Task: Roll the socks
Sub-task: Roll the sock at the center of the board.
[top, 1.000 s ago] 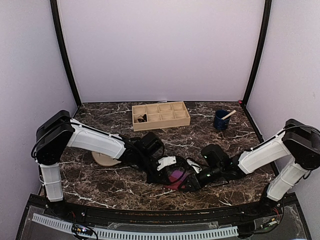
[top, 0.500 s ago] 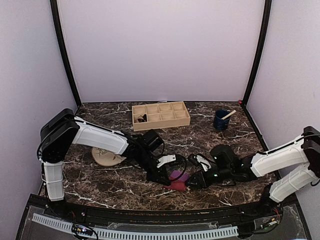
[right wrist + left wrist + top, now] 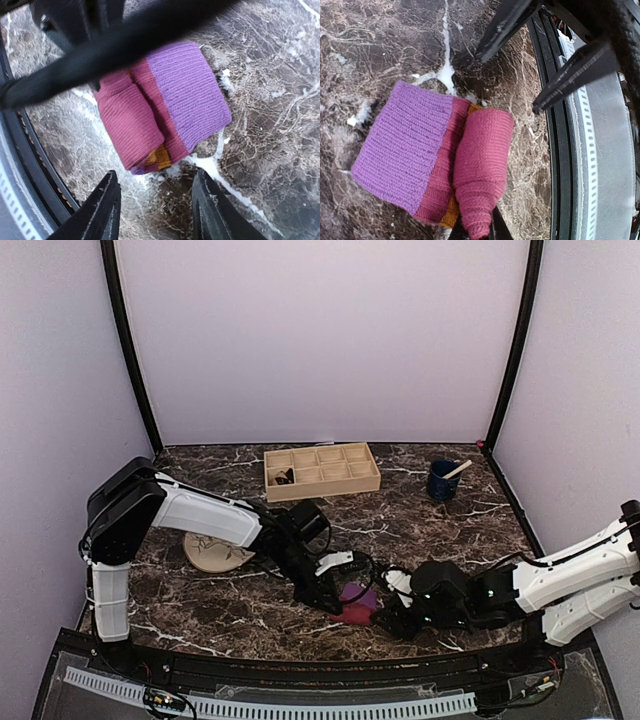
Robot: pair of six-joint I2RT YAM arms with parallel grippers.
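One magenta-purple sock [image 3: 410, 150] lay half rolled, left gripper [image 3: 335, 600] pinching the roll's end, right gripper [image 3: 156, 207] spread empty; any tug could unroll it.

Def a robot lab test cell imo, not a home: L arm [image 3: 200, 515] + R arm [image 3: 570, 575] bolted at the near edge of a marble-look table [image 3: 400, 525], plain lilac walls [image 3: 320, 340] w/ black posts [image 3: 125, 350], cable strip [image 3: 300, 706] up front, random props like a tray [image 3: 322, 482] & cup [image 3: 440, 483].
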